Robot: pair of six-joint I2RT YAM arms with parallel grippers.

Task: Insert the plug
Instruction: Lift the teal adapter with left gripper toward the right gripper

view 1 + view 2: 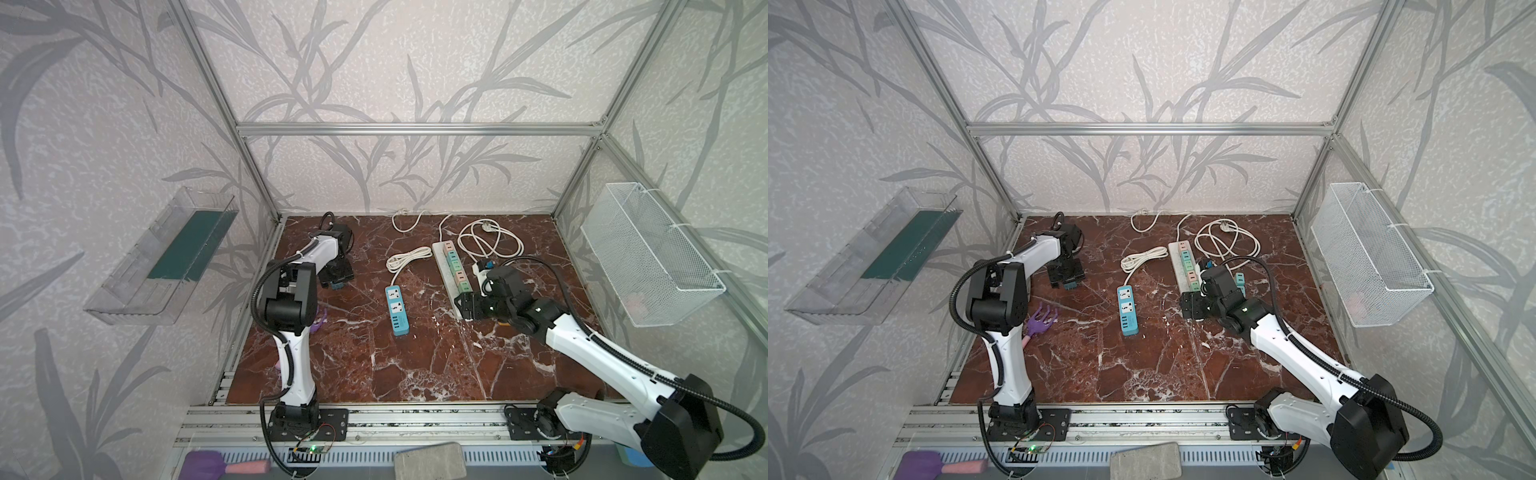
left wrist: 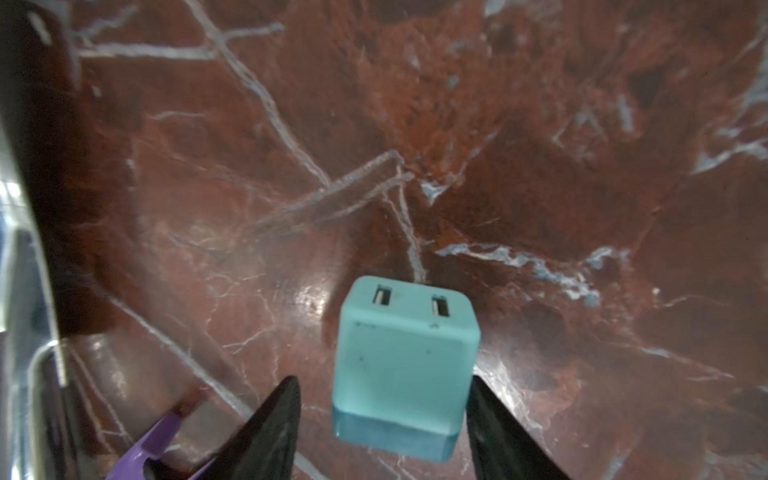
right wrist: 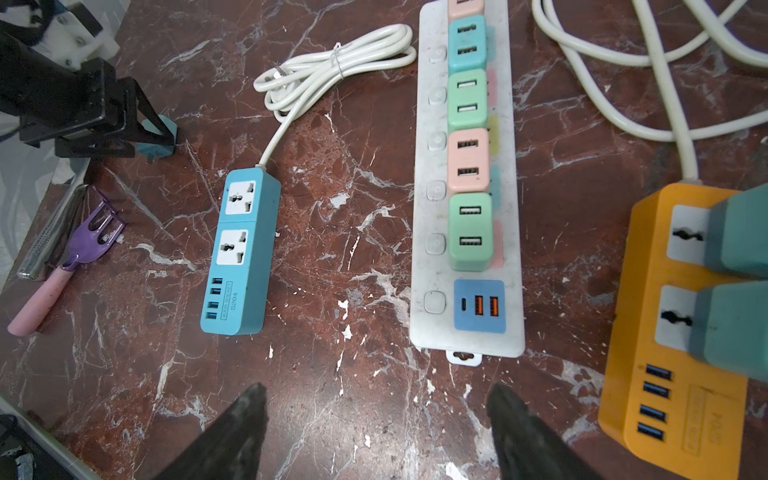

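Observation:
The plug (image 2: 405, 365) is a teal cube with two USB slots, standing on the marble table (image 2: 540, 166) at the back left. My left gripper (image 2: 384, 379) straddles it. One finger is at the cube's side and the other stands a small gap away. In both top views that gripper (image 1: 336, 284) points down at the plug (image 1: 1070, 285). A blue power strip (image 1: 397, 309) with two free sockets lies mid-table. My right gripper (image 3: 377, 388) hovers open and empty just short of the near end of the white power strip (image 3: 465, 187), which is full of coloured adapters.
An orange power strip (image 3: 681, 332) with two teal plugs lies right of the white one. A purple rake (image 1: 1042, 322) lies near the left arm. White cords (image 1: 490, 245) coil at the back. A wire basket (image 1: 648, 257) and a clear shelf (image 1: 162, 257) hang on the side walls.

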